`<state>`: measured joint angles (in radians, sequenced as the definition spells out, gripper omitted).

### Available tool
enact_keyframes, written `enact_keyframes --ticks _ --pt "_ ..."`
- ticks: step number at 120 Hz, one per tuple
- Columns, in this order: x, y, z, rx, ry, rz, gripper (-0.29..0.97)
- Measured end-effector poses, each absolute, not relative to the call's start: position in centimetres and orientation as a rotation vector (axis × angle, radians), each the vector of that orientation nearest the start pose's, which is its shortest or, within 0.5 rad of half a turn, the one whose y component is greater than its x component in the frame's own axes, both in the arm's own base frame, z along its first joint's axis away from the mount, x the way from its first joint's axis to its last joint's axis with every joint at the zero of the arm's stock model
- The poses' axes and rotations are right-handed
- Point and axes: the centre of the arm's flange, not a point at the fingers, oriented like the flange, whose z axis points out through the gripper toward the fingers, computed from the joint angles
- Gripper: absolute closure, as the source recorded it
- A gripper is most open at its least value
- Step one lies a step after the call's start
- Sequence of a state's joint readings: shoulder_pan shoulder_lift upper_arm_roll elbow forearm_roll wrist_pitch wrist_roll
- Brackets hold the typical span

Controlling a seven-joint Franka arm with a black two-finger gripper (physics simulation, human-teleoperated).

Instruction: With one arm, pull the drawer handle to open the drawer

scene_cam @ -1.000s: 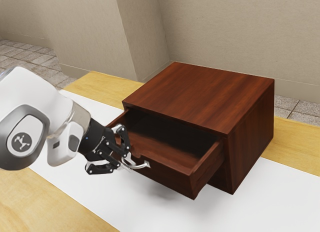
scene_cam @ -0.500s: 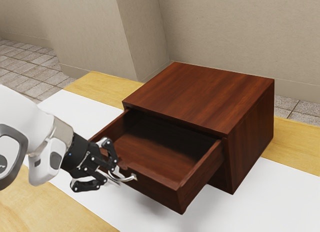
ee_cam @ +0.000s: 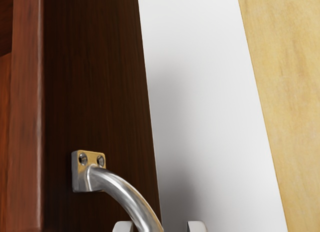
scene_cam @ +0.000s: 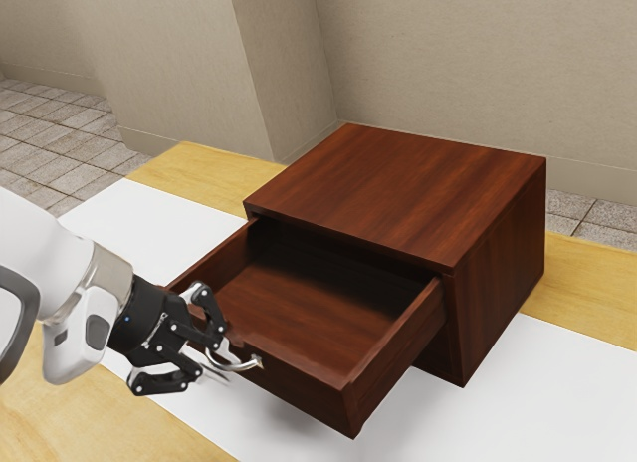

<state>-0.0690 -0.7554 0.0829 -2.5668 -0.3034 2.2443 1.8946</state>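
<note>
Enters from the exterior view's left as a white arm [scene_cam: 60, 293] ending in a black gripper [scene_cam: 211, 354], low over a white mat [scene_cam: 149, 223]. Has the curved metal handle [scene_cam: 239, 364] between fingers [scene_cam: 204, 333] set apart, not closed on it, a gap left on one side. Just right of that, the drawer [scene_cam: 309, 313], standing well open from a dark wooden cabinet [scene_cam: 418, 193], its inside bare. Further right, the light wooden table [scene_cam: 587, 283] under the mat. From the wrist view, close up: the drawer's dark front, then the handle bending out from its screwed mounting plate [ee_cam: 89, 164] toward the two pale fingertips [ee_cam: 122, 226], then white mat, then table wood.
</note>
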Motion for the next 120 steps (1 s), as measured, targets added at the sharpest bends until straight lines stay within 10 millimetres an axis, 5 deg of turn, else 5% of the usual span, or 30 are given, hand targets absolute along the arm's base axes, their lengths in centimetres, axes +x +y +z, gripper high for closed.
enact_keyframes --ticks 30,46,62,77,88,120 --pt "35.4 0.3 57.9 -1.822 2.193 -0.801 0.56" --pt "35.5 1.4 62.9 -1.811 2.177 -0.784 0.55" --pt "40.6 -0.1 69.6 -1.810 2.250 -0.494 0.53" --pt "47.0 -0.1 70.7 -1.965 2.270 -0.234 0.34" --pt "50.8 -0.2 69.6 -2.107 2.232 -0.103 0.22" --pt "50.9 1.0 69.0 -2.441 1.971 0.054 0.06"
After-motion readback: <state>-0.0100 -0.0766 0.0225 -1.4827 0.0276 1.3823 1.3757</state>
